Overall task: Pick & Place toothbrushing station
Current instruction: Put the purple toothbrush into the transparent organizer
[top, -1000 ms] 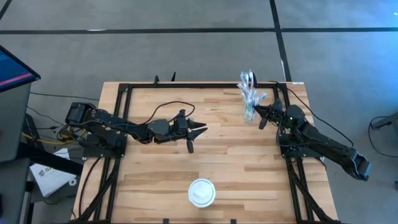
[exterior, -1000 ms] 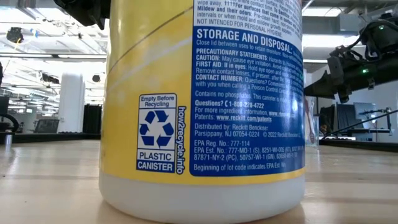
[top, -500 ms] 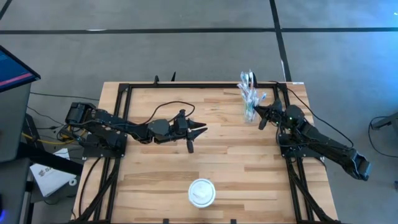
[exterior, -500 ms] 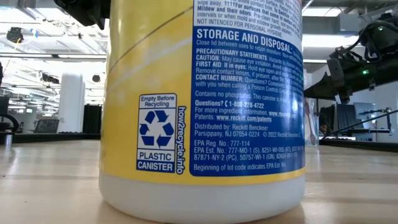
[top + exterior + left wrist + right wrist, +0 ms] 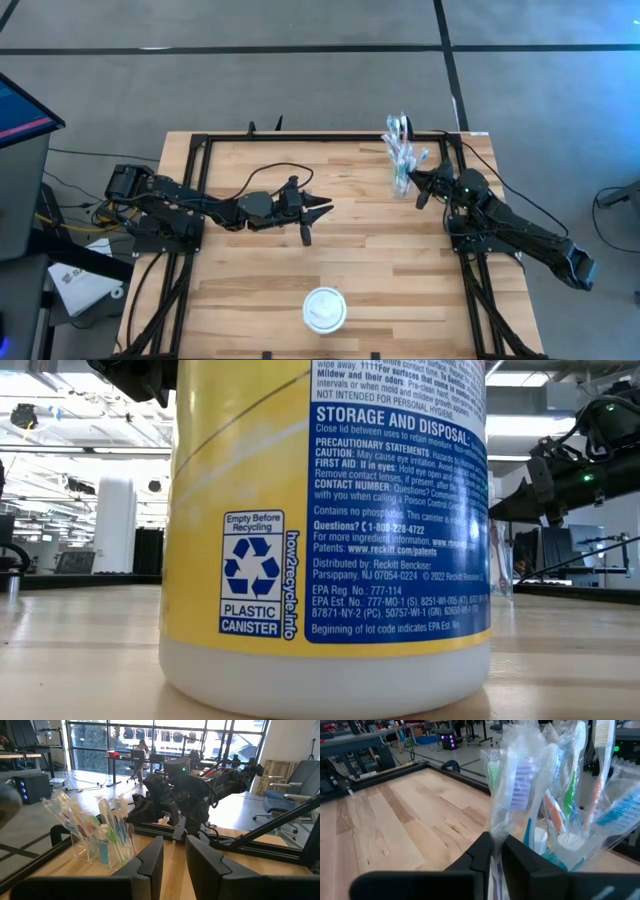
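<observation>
The toothbrushing station (image 5: 400, 155) stands near the table's far right corner. It is a clear holder (image 5: 100, 840) with several wrapped pastel toothbrushes (image 5: 560, 805) upright in it. My right gripper (image 5: 415, 188) is right beside it, on its near right side. In the right wrist view its fingers (image 5: 497, 840) are drawn together, with a narrow slit between them and a wrapped purple-bristled toothbrush (image 5: 520, 775) in the slit. My left gripper (image 5: 322, 208) hangs over the table's middle, level and pointing at the station. Its fingers (image 5: 174, 845) are apart with nothing between them. My right gripper pinches the lower part of the purple-bristled toothbrush's clear wrapper (image 5: 496, 831) between its two fingers. The fingers come roughly level from the table's near right side. The brush stands tilted among the others, head up. The fingers hide its lower end.
A yellow and blue wipes canister (image 5: 330, 530) stands at the table's near edge and fills most of the low view. From above it shows as a round white lid (image 5: 325, 308). A black frame rail (image 5: 300, 137) runs along the table's far edge.
</observation>
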{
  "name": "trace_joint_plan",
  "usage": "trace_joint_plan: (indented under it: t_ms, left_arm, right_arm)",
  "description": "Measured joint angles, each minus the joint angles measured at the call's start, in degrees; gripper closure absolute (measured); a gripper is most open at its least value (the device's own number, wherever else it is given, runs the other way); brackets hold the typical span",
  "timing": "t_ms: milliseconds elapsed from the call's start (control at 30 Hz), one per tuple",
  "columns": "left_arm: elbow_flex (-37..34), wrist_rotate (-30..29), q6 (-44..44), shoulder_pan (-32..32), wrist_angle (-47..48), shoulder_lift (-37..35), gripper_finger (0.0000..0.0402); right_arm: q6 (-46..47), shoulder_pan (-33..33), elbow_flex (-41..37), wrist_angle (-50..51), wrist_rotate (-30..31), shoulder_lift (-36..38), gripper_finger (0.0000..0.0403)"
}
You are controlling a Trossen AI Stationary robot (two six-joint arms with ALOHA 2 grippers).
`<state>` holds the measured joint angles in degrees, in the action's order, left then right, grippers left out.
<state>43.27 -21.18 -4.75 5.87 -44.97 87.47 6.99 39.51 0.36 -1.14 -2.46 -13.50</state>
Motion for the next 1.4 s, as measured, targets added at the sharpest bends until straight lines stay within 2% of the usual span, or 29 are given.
trace_joint_plan:
  t_ms: [167,700,1133,1400]
  left_arm:
    - [0.02,0.01,-0.02,0.0,0.02,-0.01,0.0325]
    - [0.02,0.0,0.0,0.01,0.17,0.02,0.0325]
    - [0.02,0.01,0.0,0.0,0.2,0.02,0.0325]
    - [0.01,0.0,-0.01,0.0,0.22,0.02,0.0325]
  right_arm:
    - [0.03,0.0,0.0,-0.23,-0.02,-0.04,0.0347]
    - [-0.8,0.0,0.0,-1.08,-0.45,-0.04,0.0338]
    - [-1.43,0.0,0.65,-1.65,0.21,-0.02,0.024]
    - [-1.58,0.02,0.81,-4.16,1.95,0.03,0.022]
